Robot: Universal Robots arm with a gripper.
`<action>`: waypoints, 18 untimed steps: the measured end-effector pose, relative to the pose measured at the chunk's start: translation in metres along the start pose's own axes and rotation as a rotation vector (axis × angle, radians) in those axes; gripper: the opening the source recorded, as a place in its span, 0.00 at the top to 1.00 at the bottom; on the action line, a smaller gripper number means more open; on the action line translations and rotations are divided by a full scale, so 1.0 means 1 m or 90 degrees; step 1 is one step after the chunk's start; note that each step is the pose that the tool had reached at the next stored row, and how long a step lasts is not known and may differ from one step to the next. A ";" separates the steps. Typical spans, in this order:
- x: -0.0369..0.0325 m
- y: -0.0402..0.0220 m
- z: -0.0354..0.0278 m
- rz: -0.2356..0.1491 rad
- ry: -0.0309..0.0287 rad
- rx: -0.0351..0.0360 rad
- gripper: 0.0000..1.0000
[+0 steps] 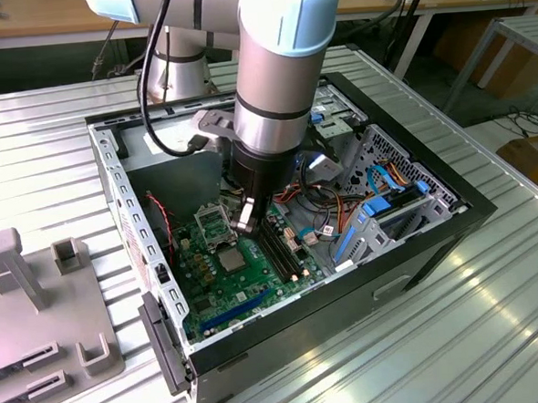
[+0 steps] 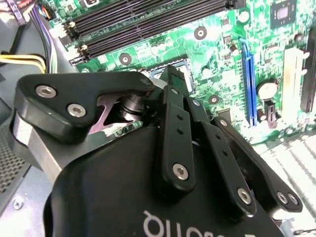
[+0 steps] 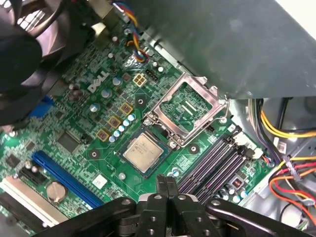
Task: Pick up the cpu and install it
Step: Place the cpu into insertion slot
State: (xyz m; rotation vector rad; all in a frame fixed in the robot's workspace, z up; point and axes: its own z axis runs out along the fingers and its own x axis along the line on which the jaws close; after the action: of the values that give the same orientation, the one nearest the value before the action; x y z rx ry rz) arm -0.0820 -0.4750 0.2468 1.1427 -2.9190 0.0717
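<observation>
Fingers (image 3: 162, 186) pressed together with nothing between them, just above the board, near the cpu but not touching it. Open PC case (image 1: 330, 303) on desk (image 1: 460, 336) holds green board (image 3: 74, 128), cables (image 3: 291, 173) and a blue drive bracket (image 1: 366, 218) at the exterior view's right. Load frame (image 3: 185, 111) is hinged open. Cpu (image 3: 142, 152) lies flat in its black-framed socket, metal top up. It's square, so no long axis; edges line up with the socket.

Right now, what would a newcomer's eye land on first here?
The robot arm reaching down into the open computer case on the slatted metal table, in the exterior view. In the first wrist view, the silver cpu lies flat on the green motherboard, the metal load frame hinged open beside it, the gripper shut above the board.
</observation>
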 end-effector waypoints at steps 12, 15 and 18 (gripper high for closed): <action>-0.0003 -0.0003 -0.0001 -0.027 0.0023 -0.0025 0.89; -0.0002 -0.0002 -0.0001 -0.036 0.0111 -0.0113 0.89; -0.0002 -0.0002 0.0003 -0.060 0.0023 -0.0147 0.89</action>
State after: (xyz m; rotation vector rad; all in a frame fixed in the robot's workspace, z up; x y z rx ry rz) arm -0.0818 -0.4750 0.2465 1.2737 -2.8497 0.0394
